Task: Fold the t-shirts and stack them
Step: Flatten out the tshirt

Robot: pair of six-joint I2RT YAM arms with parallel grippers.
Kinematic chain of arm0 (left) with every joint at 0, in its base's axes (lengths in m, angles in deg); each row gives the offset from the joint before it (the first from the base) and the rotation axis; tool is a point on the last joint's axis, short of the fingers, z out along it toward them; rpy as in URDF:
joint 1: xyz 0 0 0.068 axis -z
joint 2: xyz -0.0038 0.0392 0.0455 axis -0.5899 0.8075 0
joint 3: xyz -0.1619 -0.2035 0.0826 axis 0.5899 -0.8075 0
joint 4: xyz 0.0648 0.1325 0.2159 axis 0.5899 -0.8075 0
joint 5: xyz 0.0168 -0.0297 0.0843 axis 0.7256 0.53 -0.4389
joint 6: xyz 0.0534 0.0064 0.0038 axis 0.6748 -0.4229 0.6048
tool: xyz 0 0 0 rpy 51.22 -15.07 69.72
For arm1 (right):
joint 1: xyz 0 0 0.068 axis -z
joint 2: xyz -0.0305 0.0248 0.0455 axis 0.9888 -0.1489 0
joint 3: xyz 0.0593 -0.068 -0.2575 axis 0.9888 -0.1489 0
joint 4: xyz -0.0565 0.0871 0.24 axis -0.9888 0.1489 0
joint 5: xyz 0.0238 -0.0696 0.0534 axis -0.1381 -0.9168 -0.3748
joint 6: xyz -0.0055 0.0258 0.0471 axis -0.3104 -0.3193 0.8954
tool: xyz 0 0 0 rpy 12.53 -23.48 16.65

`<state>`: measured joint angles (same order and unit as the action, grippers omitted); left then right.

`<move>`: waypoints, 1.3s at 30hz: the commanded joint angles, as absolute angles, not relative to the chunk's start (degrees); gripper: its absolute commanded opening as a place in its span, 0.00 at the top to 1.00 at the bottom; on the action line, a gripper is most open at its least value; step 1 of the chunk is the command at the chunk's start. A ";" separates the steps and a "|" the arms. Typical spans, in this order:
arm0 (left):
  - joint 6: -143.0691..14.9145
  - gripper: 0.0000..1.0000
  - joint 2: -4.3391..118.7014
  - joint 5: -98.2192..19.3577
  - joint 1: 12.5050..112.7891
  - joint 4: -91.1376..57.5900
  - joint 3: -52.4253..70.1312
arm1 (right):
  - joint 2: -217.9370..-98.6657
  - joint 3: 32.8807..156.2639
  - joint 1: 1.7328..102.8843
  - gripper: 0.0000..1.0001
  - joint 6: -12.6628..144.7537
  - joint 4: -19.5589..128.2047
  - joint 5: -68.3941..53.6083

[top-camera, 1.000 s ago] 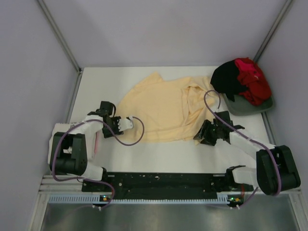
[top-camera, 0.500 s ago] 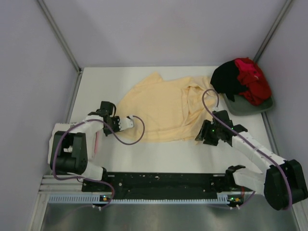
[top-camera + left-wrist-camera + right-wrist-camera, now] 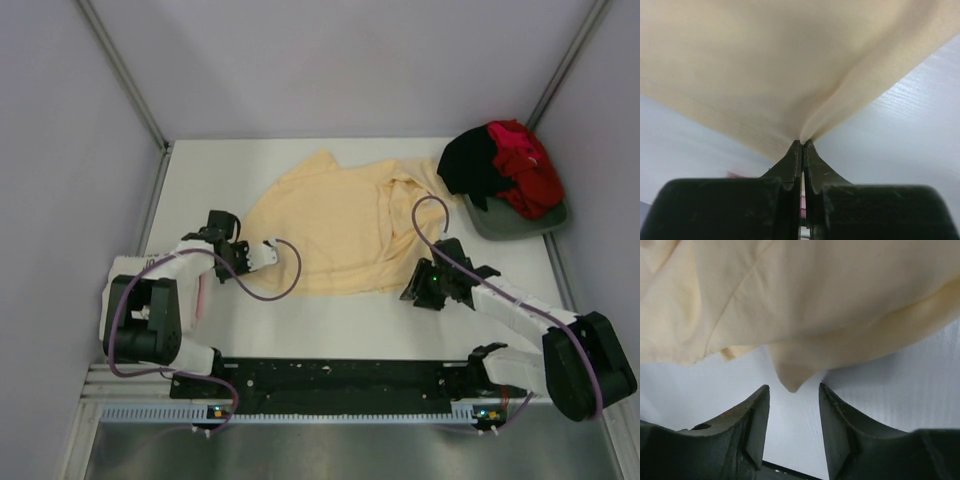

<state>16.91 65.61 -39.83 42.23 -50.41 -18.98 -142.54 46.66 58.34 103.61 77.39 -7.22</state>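
The pale yellow t-shirt lies spread on the white table, its right part bunched and folded over. My left gripper is shut on the shirt's near left corner; in the left wrist view the cloth is pinched at the fingertips. My right gripper is open just short of the shirt's near right corner; in the right wrist view that corner hangs between the fingers without touching them. A black t-shirt and a red t-shirt lie heaped at the back right. The white printed one lies folded at the left, partly under my left arm.
The heap of black and red shirts rests on a grey-green tray at the table's back right corner. Pale walls with metal posts enclose the table. The arms' purple cables loop over the near table.
My right gripper has barely moved. The left gripper and the shirt have stayed put.
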 commanded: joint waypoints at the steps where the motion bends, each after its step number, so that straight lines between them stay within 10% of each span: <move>1: 15.44 1.00 63.43 -37.23 42.39 -51.57 -18.14 | -148.57 45.92 58.23 0.60 105.64 67.01 -8.35; 7: 14.39 1.00 60.71 -36.27 42.39 -54.11 -17.35 | -148.51 47.94 59.11 0.99 103.62 66.81 -10.80; 18: 2.53 1.00 50.25 -38.20 42.39 -67.47 4.95 | -120.56 76.46 59.64 1.00 84.39 96.69 -26.98; 39: -3.18 1.00 37.76 -27.03 42.30 -96.32 67.63 | -128.19 152.52 59.55 1.00 60.20 106.55 -22.51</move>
